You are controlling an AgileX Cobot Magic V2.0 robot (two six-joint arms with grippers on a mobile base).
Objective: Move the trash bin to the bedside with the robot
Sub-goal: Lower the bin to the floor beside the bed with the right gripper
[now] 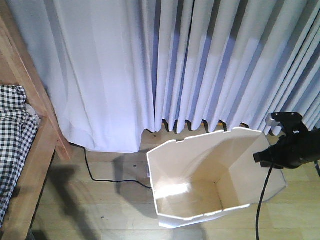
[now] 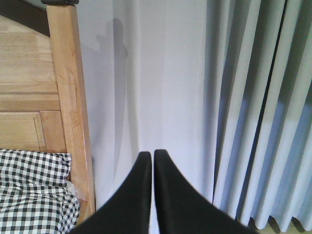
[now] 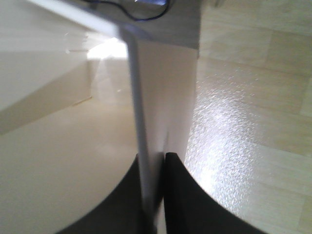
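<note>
We saw right gripper clamped on trash bin wall, lower right; left gripper fingers pressed together.

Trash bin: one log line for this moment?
bin: right of bed, apart | right fingers: shut on bin wall | left fingers: shut, empty

left gripper closed, right gripper clamped

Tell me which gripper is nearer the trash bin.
Right. The right gripper is shut on the trash bin's wall at the rim. The left gripper is shut on nothing, facing the curtain beside the bed frame, no bin in its view.
</note>
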